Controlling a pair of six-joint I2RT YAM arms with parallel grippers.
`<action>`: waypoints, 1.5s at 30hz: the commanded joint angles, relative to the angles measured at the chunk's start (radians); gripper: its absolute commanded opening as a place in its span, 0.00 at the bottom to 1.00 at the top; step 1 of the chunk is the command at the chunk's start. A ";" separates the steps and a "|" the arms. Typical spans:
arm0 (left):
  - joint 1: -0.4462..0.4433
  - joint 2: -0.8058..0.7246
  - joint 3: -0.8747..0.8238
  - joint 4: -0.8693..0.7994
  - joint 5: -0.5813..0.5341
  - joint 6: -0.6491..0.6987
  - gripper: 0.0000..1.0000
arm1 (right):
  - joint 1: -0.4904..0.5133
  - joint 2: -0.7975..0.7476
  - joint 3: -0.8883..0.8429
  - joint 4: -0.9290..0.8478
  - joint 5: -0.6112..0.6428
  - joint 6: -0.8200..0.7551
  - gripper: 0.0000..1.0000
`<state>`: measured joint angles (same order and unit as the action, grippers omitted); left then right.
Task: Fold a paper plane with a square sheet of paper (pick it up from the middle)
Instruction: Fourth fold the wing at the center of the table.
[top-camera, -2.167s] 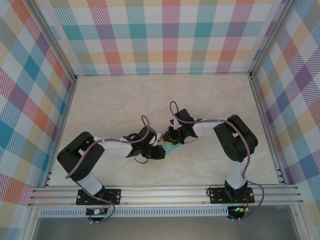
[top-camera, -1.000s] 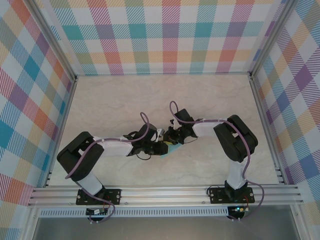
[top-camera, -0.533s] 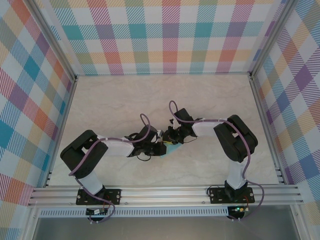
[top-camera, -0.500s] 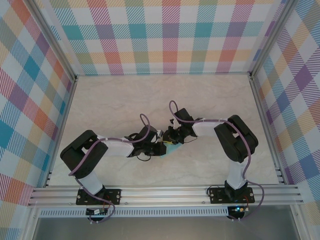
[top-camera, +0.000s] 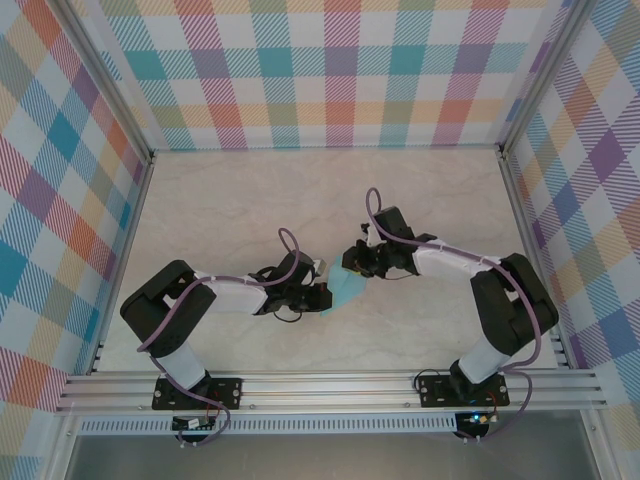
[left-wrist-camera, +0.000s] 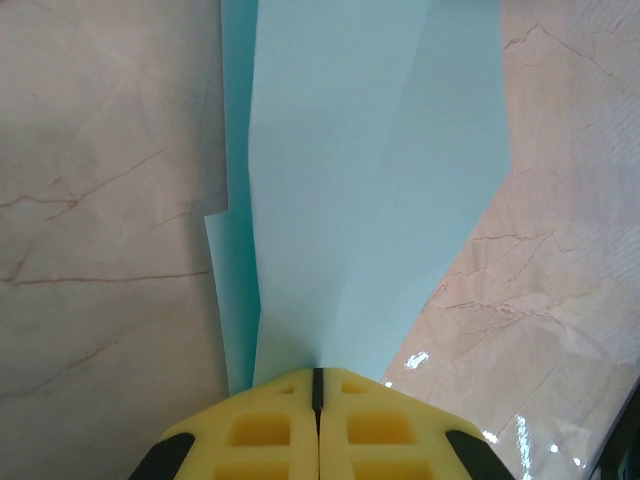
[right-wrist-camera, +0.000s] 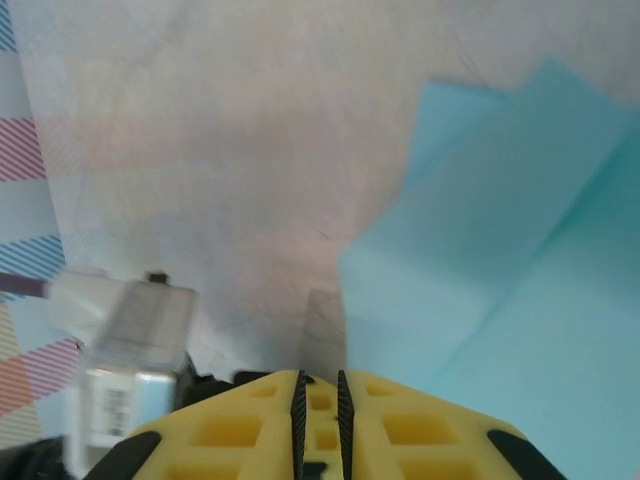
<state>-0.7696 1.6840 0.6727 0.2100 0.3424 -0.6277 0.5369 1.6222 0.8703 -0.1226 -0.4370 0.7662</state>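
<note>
**Right arm swings wide; left pincer keeps the paper**

Half a second ago the right arm's elbow sat closer in. It has since swung out toward the right wall and the wrist has drawn back. The right pincer (top-camera: 352, 265) now stands just off the far end of the paper plane (top-camera: 347, 288), and more of the blue shows than before. The left arm has barely shifted.

The left pincer (top-camera: 320, 297) is pressed fully together on the near end of the folded paper. The paper fans out straight ahead of its tips. The right pincer's jaws stand a thin slit apart with nothing seen between them, and the paper's edge lies just to the right of that slit.

The table (top-camera: 230, 210) is pale, marble-veined and glossy. It is boxed in by plaid walls (top-camera: 340, 70) in teal, orange, pink and purple, with an aluminium rail (top-camera: 330, 385) behind both pincers, where the arm bases are bolted.

From above, the paper is only a small blue wedge between the two pincers. The left wrist view shows its overlapping layers and slanting creases, narrowing toward the tips. The right wrist view shows stepped blue layers ahead and to the right. A blurred white block (right-wrist-camera: 125, 370) lies to the pincer's left, and it is part of the left arm's hand.
</note>
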 joint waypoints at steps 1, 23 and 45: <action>0.013 0.064 -0.037 -0.133 -0.092 -0.007 0.06 | 0.023 0.055 -0.024 0.083 -0.106 0.029 0.15; 0.012 0.081 -0.057 -0.155 -0.102 0.005 0.04 | 0.025 0.276 0.125 -0.081 0.108 -0.019 0.14; 0.012 0.080 -0.088 -0.141 -0.105 0.007 0.02 | -0.119 0.341 0.201 0.004 0.005 -0.079 0.17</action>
<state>-0.7696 1.6932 0.6502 0.2756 0.3332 -0.6327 0.4728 1.9148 1.0264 -0.1623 -0.5274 0.7284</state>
